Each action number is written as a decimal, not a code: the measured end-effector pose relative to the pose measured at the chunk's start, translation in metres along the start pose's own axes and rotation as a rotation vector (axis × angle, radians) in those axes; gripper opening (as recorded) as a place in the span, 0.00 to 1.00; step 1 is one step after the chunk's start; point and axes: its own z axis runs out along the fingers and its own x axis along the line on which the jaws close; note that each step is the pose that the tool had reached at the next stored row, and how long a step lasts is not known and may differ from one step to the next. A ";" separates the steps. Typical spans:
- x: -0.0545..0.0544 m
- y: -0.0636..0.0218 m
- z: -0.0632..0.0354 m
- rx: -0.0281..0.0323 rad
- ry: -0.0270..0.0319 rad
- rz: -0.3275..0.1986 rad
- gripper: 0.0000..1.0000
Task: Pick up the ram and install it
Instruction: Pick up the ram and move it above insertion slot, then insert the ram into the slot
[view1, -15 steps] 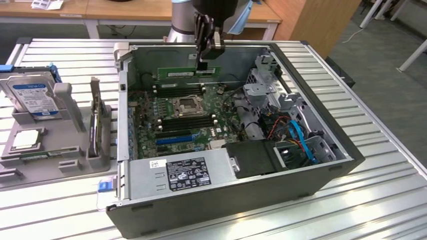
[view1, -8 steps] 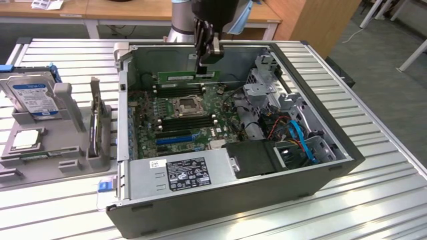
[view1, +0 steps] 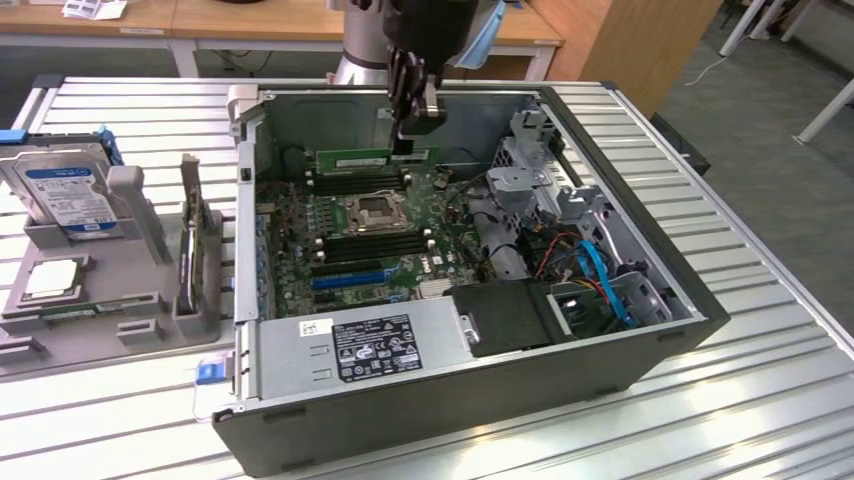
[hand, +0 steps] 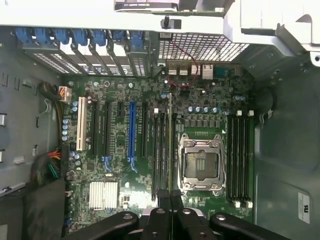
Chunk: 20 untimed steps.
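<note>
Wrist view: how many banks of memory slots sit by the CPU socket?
2. One bank beside the CPU socket; the other bank opposite, under the ram in the gripper. None looks hidden.

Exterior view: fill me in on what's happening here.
A robot arm's pincer is shut on the ram, holding the green stick on edge inside the open computer case, just above the black memory slots beside the CPU socket. Whether it touches a slot is unclear.

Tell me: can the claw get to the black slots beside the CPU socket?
Likely yes. The case is open, and the claw, shut on the ram, hangs over those slots with nothing between.
</note>
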 end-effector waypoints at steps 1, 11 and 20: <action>0.000 -0.0001 0.0011 0.0001 -0.0001 0.000 0.11; 0.000 -0.0004 0.0072 0.0003 0.0000 0.000 0.11; 0.000 -0.0007 0.0102 0.0021 -0.0001 0.000 0.11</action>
